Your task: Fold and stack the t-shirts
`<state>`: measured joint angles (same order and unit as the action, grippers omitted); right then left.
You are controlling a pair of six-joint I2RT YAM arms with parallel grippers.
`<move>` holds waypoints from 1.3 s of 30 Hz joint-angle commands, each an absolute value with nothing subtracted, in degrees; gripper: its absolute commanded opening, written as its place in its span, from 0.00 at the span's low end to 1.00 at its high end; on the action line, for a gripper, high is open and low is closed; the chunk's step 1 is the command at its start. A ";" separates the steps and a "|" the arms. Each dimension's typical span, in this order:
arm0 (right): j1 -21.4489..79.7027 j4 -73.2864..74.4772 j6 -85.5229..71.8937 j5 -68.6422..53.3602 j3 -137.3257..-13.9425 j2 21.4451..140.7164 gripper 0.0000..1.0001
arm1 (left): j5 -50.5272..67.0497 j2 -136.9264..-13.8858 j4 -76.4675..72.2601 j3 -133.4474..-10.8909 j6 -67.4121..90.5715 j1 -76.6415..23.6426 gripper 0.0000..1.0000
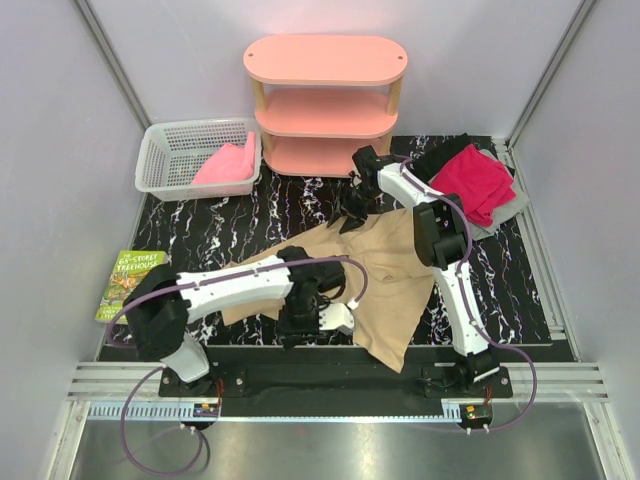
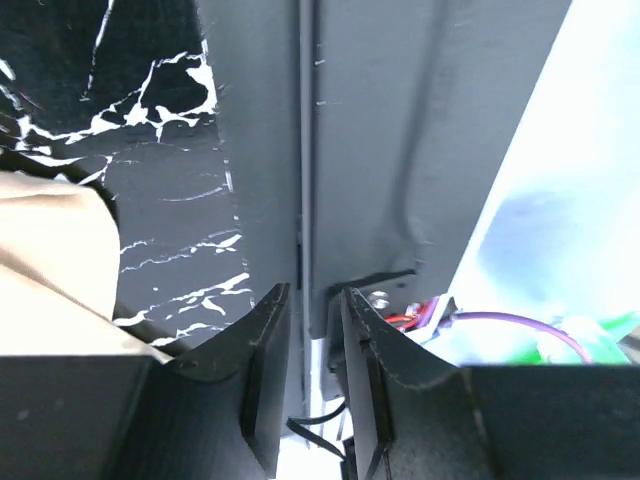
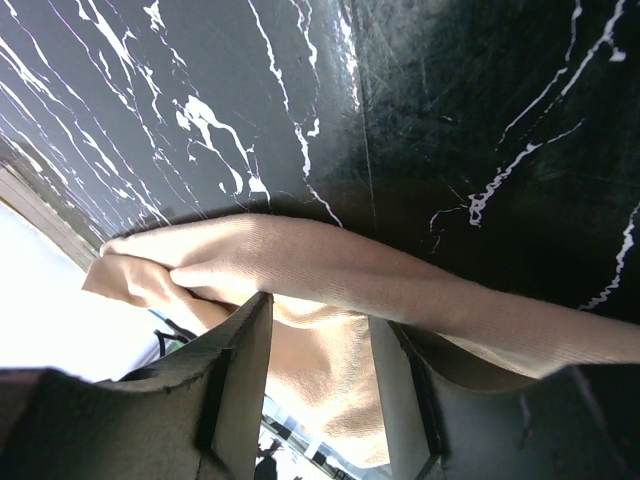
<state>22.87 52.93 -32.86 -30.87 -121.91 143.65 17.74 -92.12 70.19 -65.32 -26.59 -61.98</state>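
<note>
Tan t-shirt (image 3: 400, 285) pinched in R gripper (image 3: 320, 335); L gripper (image 2: 310, 300) fingers narrowly apart, just beside it

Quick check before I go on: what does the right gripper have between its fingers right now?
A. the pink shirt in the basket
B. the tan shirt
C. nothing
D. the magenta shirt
B: in the right wrist view, a bunched fold of the tan shirt runs between the two fingers of the right gripper.
</note>
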 commanded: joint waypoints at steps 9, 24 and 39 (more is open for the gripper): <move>21.36 50.98 -29.62 -22.94 -119.53 144.32 0.52 | 8.01 -87.36 62.68 -62.14 -31.02 -26.57 0.31; 21.36 49.66 -29.53 -23.64 -116.54 143.26 0.51 | 0.17 -93.60 45.44 -63.99 -27.68 -5.63 0.29; 21.36 49.48 -29.71 -23.82 -116.63 143.70 0.53 | 7.38 -87.54 52.03 -64.86 -28.21 -5.45 0.37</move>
